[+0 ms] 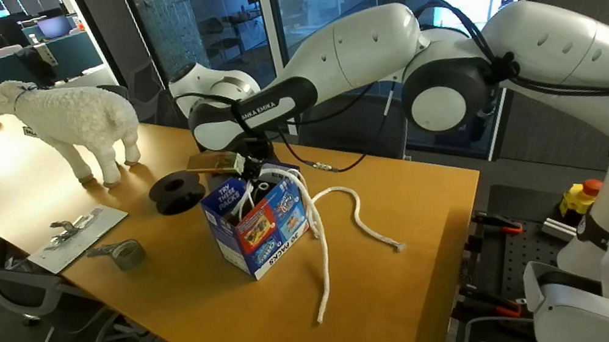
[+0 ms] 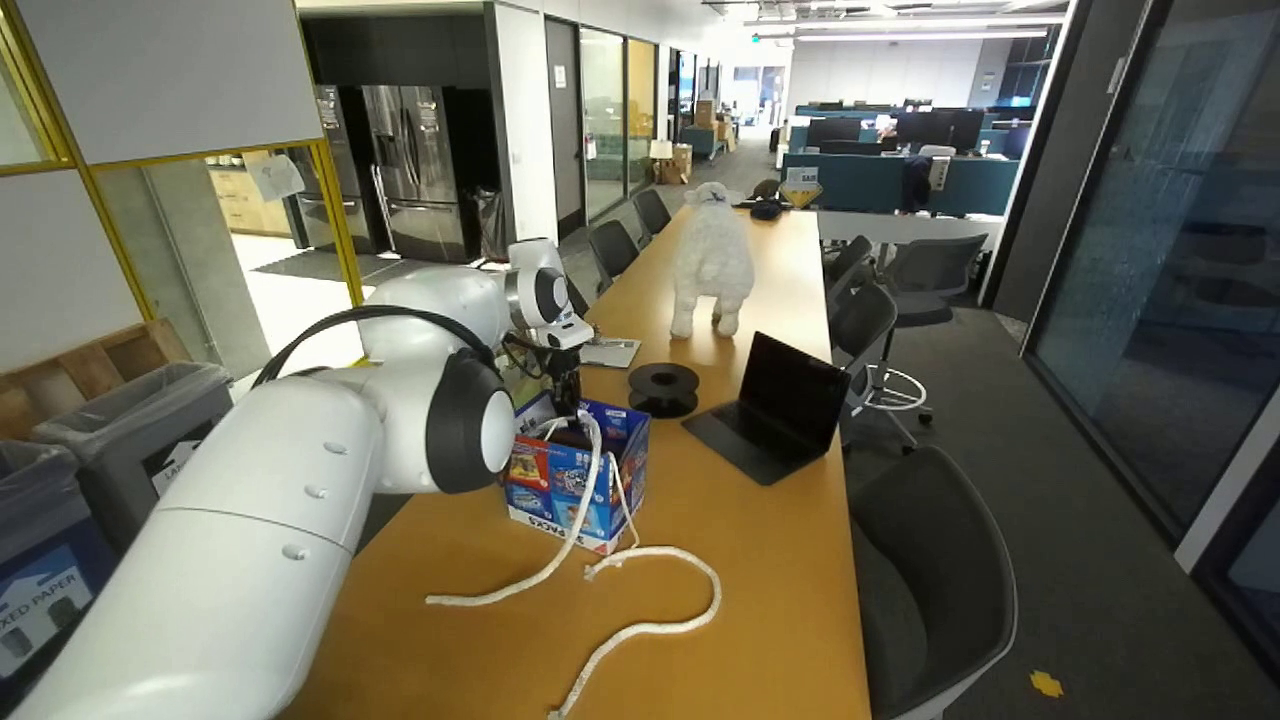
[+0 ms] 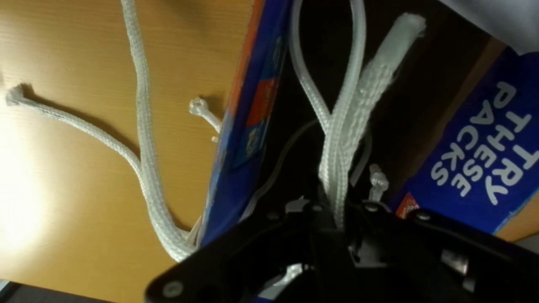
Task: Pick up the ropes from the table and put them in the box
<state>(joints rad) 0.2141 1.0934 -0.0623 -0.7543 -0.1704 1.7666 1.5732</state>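
Wrist view: the black mechanical fingers (image 3: 286,240) are clamped on a bunch of long white braided ropes (image 3: 339,155) at the mouth of the blue, colourfully printed cardboard box (image 1: 265,233). Judged status: partial. Some lengths lie inside; in both exterior views, others hang outside and curve across the tan-orange wooden bench (image 1: 377,307). Remaining: insert trailing lengths, then release.

A: Box (image 1: 259,228), 8 o'clock, in an exterior view?
B: Flap (image 1: 223,200), TRY THESE PACKS; same in wrist view, 3 o'clock. Lower edge, upside down, PACKS; number unsure.
A: Arm (image 1: 365,52)?
B: ANKA EMIKA at 11 o'clock, start hidden.
A: Blue bin (image 2: 60,550), 8 o'clock, in an exterior view?
B: XED PAPER, clipped.
A: Grey bin (image 2: 115,490), 9 o'clock?
B: Starts LA, rest hidden.
A: Sign (image 2: 802,176), 1 o'clock?
B: BAIR, probably.
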